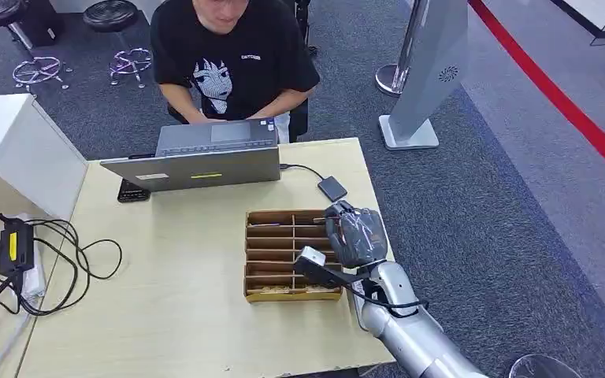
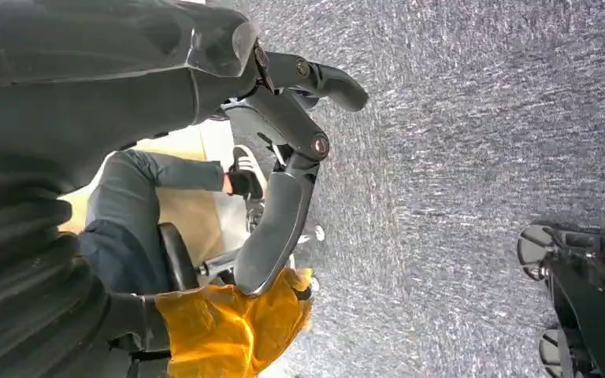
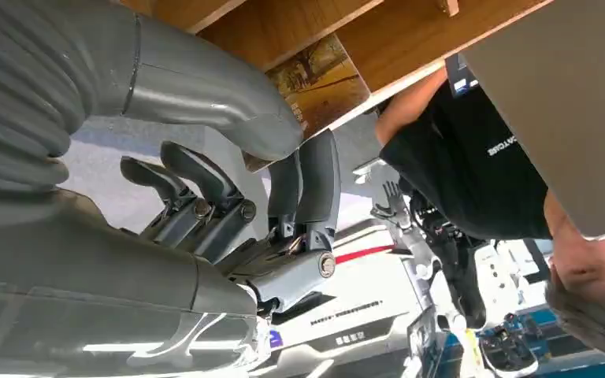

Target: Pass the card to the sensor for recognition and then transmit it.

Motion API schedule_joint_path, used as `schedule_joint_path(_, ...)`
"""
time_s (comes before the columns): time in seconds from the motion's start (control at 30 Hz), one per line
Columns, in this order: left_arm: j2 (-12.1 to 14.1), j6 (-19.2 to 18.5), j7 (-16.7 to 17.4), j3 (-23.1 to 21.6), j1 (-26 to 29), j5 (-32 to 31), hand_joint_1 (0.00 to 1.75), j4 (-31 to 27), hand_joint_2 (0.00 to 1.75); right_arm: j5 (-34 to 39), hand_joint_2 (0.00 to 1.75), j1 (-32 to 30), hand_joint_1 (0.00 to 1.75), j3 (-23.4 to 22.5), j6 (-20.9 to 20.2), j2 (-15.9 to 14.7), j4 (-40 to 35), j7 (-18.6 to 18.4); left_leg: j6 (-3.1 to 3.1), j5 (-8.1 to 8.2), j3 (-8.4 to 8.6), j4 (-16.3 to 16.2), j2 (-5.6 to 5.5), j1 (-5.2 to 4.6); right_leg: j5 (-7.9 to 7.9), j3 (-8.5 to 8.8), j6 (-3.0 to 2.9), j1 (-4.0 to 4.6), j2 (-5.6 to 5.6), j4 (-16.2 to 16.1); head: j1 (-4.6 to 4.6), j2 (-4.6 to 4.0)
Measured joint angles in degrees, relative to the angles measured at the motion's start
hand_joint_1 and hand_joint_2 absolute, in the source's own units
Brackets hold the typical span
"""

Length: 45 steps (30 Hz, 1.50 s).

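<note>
Card, pinched between thumb and fingers of our right hand above the wooden tray, looks thin, stiff, light and slippery; we'd hold its edge; left hand empty, fingers apart.

Right hand raised — fingers pinching, left hand empty

The right hand hovers over the wooden divider box, near the small grey sensor.
</note>
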State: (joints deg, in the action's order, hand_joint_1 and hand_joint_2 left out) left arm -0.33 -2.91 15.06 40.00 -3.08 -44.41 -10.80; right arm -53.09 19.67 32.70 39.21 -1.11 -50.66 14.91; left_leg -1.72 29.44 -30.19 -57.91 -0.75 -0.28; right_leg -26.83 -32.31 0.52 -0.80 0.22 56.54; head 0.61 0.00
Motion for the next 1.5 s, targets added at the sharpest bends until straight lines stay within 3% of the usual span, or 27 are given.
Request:
schedule_joint_path(0.13, 0.0, 0.0, 0.0, 0.0, 0.0, -0.4, 0.00, 0.0, 1.75, -3.3, 1.75, 0.1, 1.75, -0.3, 0.5, 0.0, -1.2, 0.3, 0.00, 0.00, 0.00, 0.0, 0.00, 0.00, 0.00, 0.00, 0.00, 0.00, 0.00, 0.0, 0.02, 0.00)
schedule_joint_path(0.27, 0.0, 0.0, 0.0, 0.2, 0.0, -0.9, 0.00, 0.0, 1.75, -6.7, 1.75, 0.1, 1.75, -3.1, 0.5, 0.0, -7.1, 2.2, 0.00, 0.00, 0.00, 0.0, 0.00, 0.00, 0.00, 0.00, 0.00, 0.00, 0.00, 0.0, 0.02, 0.00)
schedule_joint_path(0.53, 0.0, -0.1, 0.0, 1.3, 0.0, -2.1, 0.00, 0.0, 1.75, -6.2, 1.75, 1.4, 1.75, -4.6, 0.6, -2.3, -21.3, 0.3, 0.00, 0.00, 0.01, 0.0, 0.01, -0.01, 0.00, 0.00, 0.00, 0.00, 0.01, 0.0, 0.00, 0.00)
schedule_joint_path(0.77, 0.0, -0.2, 0.0, 1.6, -0.1, -2.6, 0.00, 0.0, 1.75, -5.1, 1.75, 2.6, 1.75, -4.6, 0.4, -3.0, -25.2, 0.2, 0.00, 0.00, 0.01, 0.0, 0.02, 0.00, 0.00, 0.00, 0.00, 0.00, 0.01, 0.0, 0.00, 0.00)
schedule_joint_path(0.8, 0.0, -0.2, 0.0, 1.6, -0.1, -2.7, 0.00, 0.0, 1.75, -5.1, 1.75, 2.9, 1.69, -4.4, 0.4, -3.0, -25.2, 0.2, 0.00, 0.00, 0.01, 0.0, 0.02, 0.00, 0.00, 0.00, 0.00, 0.00, 0.01, 0.0, 0.02, 0.00)
schedule_joint_path(0.83, 0.0, -0.2, -0.1, 1.6, -0.1, -2.8, 0.00, 0.0, 1.75, -5.0, 1.75, 3.3, 0.07, -4.2, 0.3, -3.0, -25.2, 0.1, 0.00, 0.00, 0.01, 0.0, 0.02, 0.00, 0.00, 0.00, 0.00, 0.00, 0.01, 0.0, 0.00, 0.00)
schedule_joint_path(0.87, 0.0, -0.2, -0.1, 1.6, -0.1, -3.0, 0.00, 0.0, 1.75, -4.7, 1.75, 3.6, 0.00, -3.9, 0.0, -3.0, -25.1, 0.0, 0.00, 0.00, 0.01, 0.0, 0.02, 0.00, 0.00, 0.00, 0.00, 0.00, 0.01, 0.0, 0.02, 0.00)
schedule_joint_path(1.17, 0.0, -0.3, -0.6, 2.3, -0.2, -4.1, 0.00, 0.0, 1.75, -2.0, 1.75, 8.1, 0.00, 2.7, -9.6, -4.6, -17.0, -1.1, 0.00, 0.00, 0.01, 0.0, 0.02, 0.00, 0.01, 0.00, 0.00, 0.00, 0.01, 0.0, 0.00, 0.00)
schedule_joint_path(1.5, 0.0, -0.5, -0.6, 2.9, -0.2, -4.3, 0.00, 0.0, 1.75, -1.8, 1.75, 9.3, 0.00, 6.9, -11.2, -5.2, -9.7, -1.0, 0.00, 0.00, 0.00, 0.0, 0.00, 0.00, 0.00, 0.00, 0.00, 0.00, 0.00, 0.0, 0.02, 0.00)
